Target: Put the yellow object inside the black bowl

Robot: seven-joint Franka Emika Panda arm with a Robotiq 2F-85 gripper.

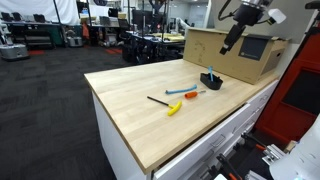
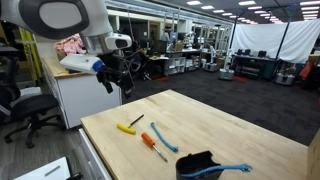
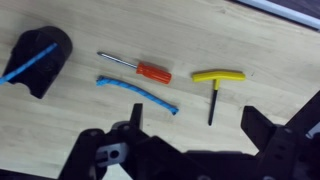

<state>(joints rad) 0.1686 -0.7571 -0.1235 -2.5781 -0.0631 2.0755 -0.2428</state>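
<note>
Nearest the front edge of the pale, planked butcher-block tabletop [image 1: 125,100]: small yellow-handled tool [image 1: 174,106], stubby bright-yellow T-shaped grip, smooth like plastic, with thin black rod, flat on bare wood, touching nothing. Just behind, toward the table's middle: slim screwdriver [image 1: 190,95] with glossy orange handle and grey, metal-looking shaft. Beside it, a thin blue strip [image 1: 178,90], gently curved, the two close together yet apart in the wrist view. Farther back, near the far edge: small oblong black bowl [image 1: 211,80], shallow and dark all over, well apart from the yellow-handled tool. In the bowl, a second blue piece [image 2: 232,169], propped up and poking out over the rim. Behind the bowl, at the far corner: large tan cardboard box [image 1: 235,55] of dull brown board, a dark rectangular panel on one side, any print too small to read. Highest: black pincer [image 2: 118,86] on the white arm, hanging well above the wood, fingers [image 3: 262,125] spread wide, gripping nothing, touching nothing.
</note>
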